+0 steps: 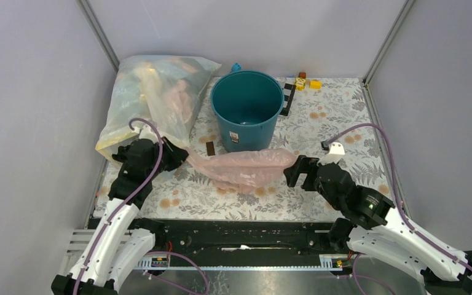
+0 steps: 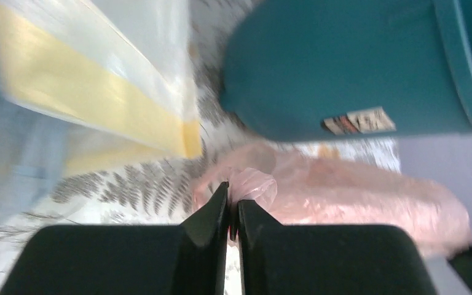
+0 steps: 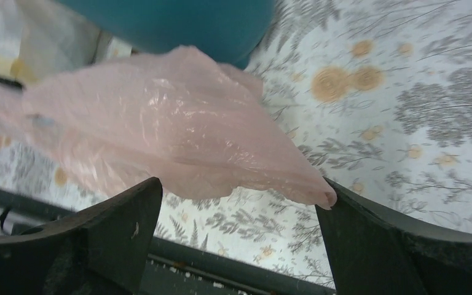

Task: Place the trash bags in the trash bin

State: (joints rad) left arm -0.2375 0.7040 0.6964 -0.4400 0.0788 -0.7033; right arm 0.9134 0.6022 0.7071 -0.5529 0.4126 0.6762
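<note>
Hanging above the floral table (image 1: 338, 123) in the top view is one pink trash bag (image 1: 246, 167), limp and crumpled, its long axis running from 9 o'clock to 3 o'clock, strung between the two hands. The left hand (image 2: 233, 195) is pinching the bag's bunched end at 9 o'clock, fingers drawn almost together with pink film caught between them. The right hand (image 1: 296, 169) is standing wide open at the 3 o'clock end, the bag's pointed tip sitting between its spread fingers and lying against one of them without being gripped. The trash bin (image 1: 252, 132) is standing upright at 12 o'clock from the bag's middle, just beyond it, with its mouth facing up and its white label (image 1: 234, 137) turned toward the arms. As far as its inside is showing, it is holding nothing. The bin is sitting roughly midway between the two hands, so neither arm is clearly nearer. The left hand alone is holding the load, so the likely carry is up and away toward 12 o'clock, over the near rim. A large clear sack (image 1: 153, 98) is slumping against the wall at 10 o'clock from the bin and is holding more pink bags, their count not readable. Small yellow blocks (image 1: 307, 82) are resting at 2 o'clock from the bin, well apart from the bag.
</note>
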